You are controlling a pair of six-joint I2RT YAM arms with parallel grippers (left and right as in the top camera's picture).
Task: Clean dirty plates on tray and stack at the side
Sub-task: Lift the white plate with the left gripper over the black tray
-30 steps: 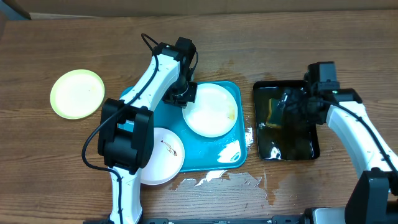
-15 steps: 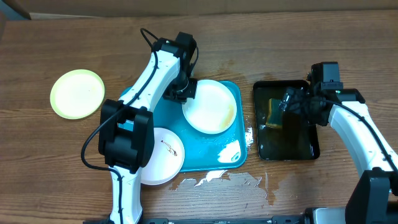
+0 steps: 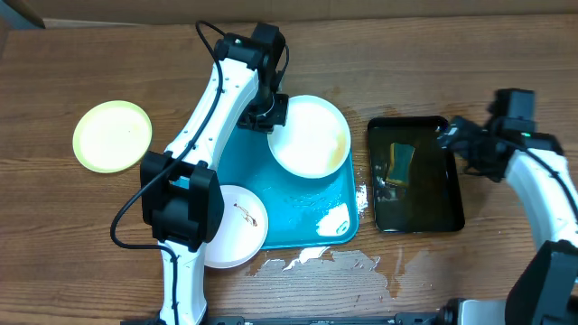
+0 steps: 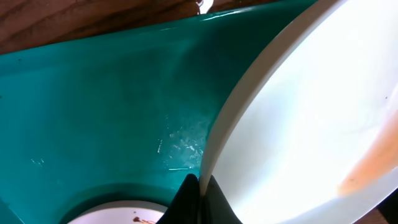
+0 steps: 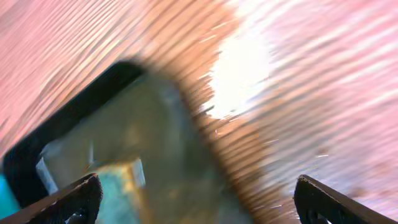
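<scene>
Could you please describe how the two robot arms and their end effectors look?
The left arm and the right arm have smooth white link shells joined by blocky black joint housings. A thin black cable loops beside the left arm. The left end effector and right end effector are black.

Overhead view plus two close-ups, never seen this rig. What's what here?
Two white robot arms at a wooden table. Wide picture: camera above; close-ups: a camera on each wrist. The left arm's fingers pinch the rim of a round white plate over the far end of a large teal plastic tray. A second white plate with a dark smear lies at its near left corner; a pale yellow-green plate sits on the table. The right arm's fingers are open, empty, over a black rectangular tray's edge.
</scene>
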